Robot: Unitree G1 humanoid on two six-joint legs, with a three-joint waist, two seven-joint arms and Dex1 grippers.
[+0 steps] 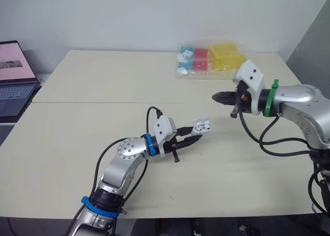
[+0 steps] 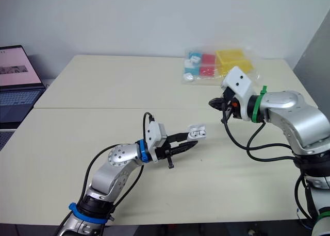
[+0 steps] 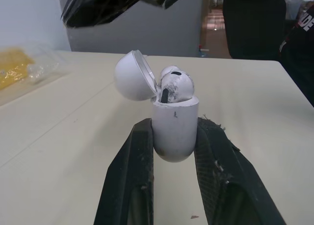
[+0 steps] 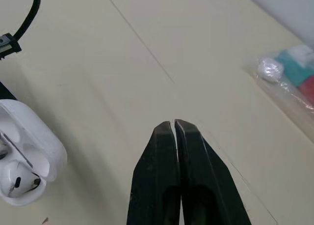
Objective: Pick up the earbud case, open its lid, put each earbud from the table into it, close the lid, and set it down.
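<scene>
– White, glossy plastic: our earbud case (image 3: 174, 129) looks light, hard and slick. We'd judge it could easily squirt out of a pinch that is off-centre.

– Agreed. Where do we have it now?

– Our left gripper (image 1: 196, 139) has its two black fingers clamped on the lower body of the case, one on each flat side. That leaves the hinge and the lid (image 3: 132, 77) free. The case sits at the fingertips over the middle of the table (image 1: 103, 76), seemingly lifted just clear of the top.

– And the lid?

– Swung open and tipped back. Two rounded earbuds (image 3: 176, 82) show in the mouth of the case, so we take the loading as done and the closing as the step in hand.

– Then the hinge is the fragile part. We'd press on the dome of the lid, not its rim, and gently: a light shell like this will twist in the grip if we shove it sideways.

– How do our arms sit?

– The left elbow is bent low and the forearm reaches forward and to our right, with the case standing roughly upright. The right arm comes in from the right with its forearm level. Our right gripper (image 1: 216, 97) points towards the case from beyond and to the right of it, near but not touching. Its fingers are pressed together with nothing between them.

– Closed tips make a decent pusher for that lid.

– The plastic bag (image 1: 216, 58) of coloured items at the far edge and the laptop (image 1: 13, 81) off to the left are well apart from all this.
</scene>
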